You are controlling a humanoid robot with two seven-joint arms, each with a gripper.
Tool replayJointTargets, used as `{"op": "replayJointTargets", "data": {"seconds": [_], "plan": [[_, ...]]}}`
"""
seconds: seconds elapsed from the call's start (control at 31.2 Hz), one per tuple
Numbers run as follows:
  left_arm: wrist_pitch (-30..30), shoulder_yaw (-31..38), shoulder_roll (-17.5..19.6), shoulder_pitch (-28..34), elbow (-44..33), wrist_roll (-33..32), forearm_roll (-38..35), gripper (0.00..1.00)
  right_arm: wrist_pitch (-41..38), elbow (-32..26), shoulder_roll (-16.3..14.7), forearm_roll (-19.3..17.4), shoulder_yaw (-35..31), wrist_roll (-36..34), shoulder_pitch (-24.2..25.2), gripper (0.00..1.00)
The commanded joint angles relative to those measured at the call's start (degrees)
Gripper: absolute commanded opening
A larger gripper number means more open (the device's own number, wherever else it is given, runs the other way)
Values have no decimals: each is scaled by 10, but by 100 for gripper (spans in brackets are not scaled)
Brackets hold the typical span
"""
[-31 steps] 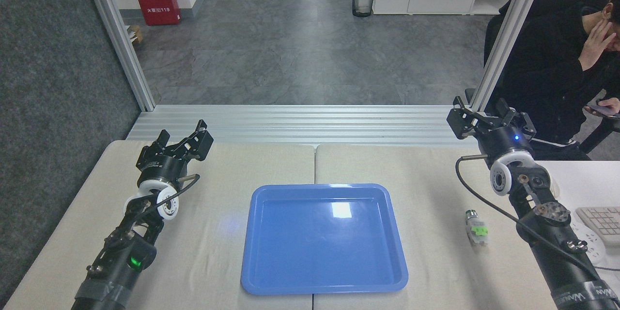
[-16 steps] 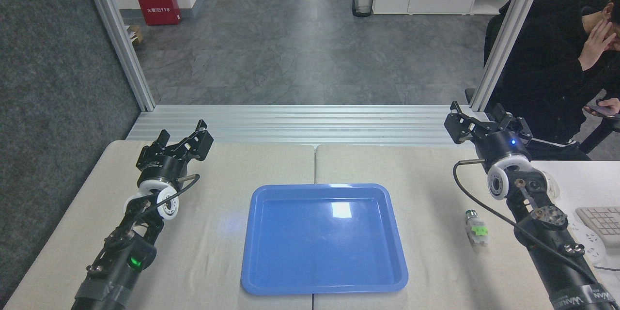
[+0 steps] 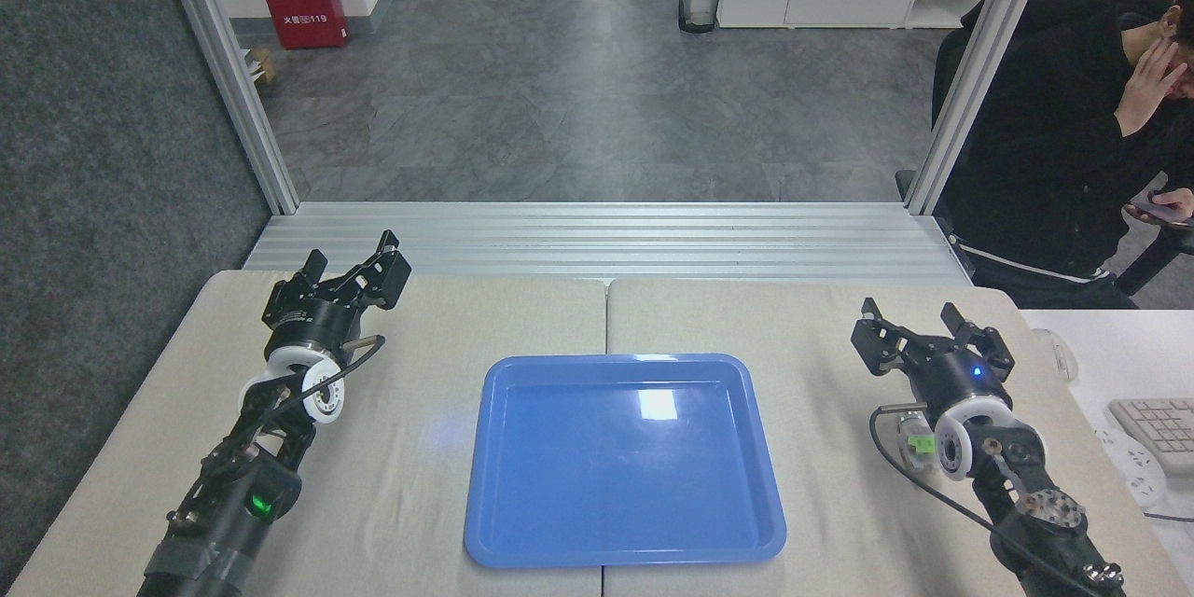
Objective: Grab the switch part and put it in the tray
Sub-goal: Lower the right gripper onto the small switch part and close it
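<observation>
Both claws spread wide over the table, nothing grasped.

The right gripper (image 3: 919, 336) hangs just beyond the switch part (image 3: 915, 438) (half hidden by the wrist), which lies on the table (image 3: 420, 448) right of the blue tray (image 3: 623, 460). The left gripper (image 3: 354, 272) hovers far left, fingers apart.

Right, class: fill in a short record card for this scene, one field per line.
setting: beige table, office floor beyond
tray: blue, empty, centre of table
switch part: on table right of tray, partly hidden by right arm
left gripper: open, empty
right gripper: open, empty, beyond the part
person: seated at far right
task state: part not yet picked
</observation>
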Motion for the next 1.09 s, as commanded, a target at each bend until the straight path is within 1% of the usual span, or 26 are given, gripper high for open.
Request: {"op": "replayJointTargets", "data": {"seconds": [0.0, 0.1, 0.19, 0.22, 0.26, 0.35, 0.38, 0.45, 0.48, 0.51, 0.54, 0.58, 0.64, 0.74, 0.83, 0.9, 0.99, 1.06], "plan": [[0, 0, 0, 0, 0, 0, 0, 100, 27, 7, -2, 3, -4, -1, 88, 100], [0, 0, 0, 0, 0, 0, 0, 100, 37, 33, 7, 2, -2, -5, 99, 100], [0, 0, 0, 0, 0, 0, 0, 100, 38, 53, 7, 2, 3, -15, 103, 100], [0, 0, 0, 0, 0, 0, 0, 100, 39, 57, 7, 2, 4, -18, 103, 98], [-1, 0, 0, 0, 0, 0, 0, 100, 40, 60, 7, 3, 5, -20, 104, 94], [0, 0, 0, 0, 0, 0, 0, 100, 46, 60, 6, 13, 23, -21, 112, 73], [0, 0, 0, 0, 0, 0, 0, 100, 49, 60, 3, 20, 34, -23, 116, 70], [0, 0, 0, 0, 0, 0, 0, 100, 55, 60, 3, 25, 45, -31, 118, 69], [0, 0, 0, 0, 0, 0, 0, 100, 55, 59, 4, 27, 46, -37, 118, 62], [0, 0, 0, -1, 0, 0, 0, 100, 55, 59, 5, 28, 47, -40, 120, 47], [0, 0, 0, 0, 0, 0, 0, 100, 55, 59, 5, 33, 46, -41, 122, 29], [0, 0, 0, 0, 0, 0, 0, 100, 55, 59, 4, 34, 46, -42, 119, 16], [0, 0, 0, 0, 0, 0, 0, 100, 62, 57, 6, 31, 33, -41, 112, 0], [0, 0, 0, 0, 0, 0, 0, 100, 77, 31, 11, 25, 19, -40, 96, 0], [0, 0, -1, 0, 0, 0, 0, 100, 94, -23, 24, 27, 7, -35, 73, 0], [0, 0, 0, 0, 0, 0, 0, 100, 111, -73, 32, 27, 11, -25, 56, 0], [0, 0, 0, 0, 0, 0, 0, 100, 120, -148, 42, 36, 20, 12, 40, 0], [0, 0, 0, 0, 0, 0, 0, 100, 120, -196, 58, 53, 50, 30, 38, 0]]}}
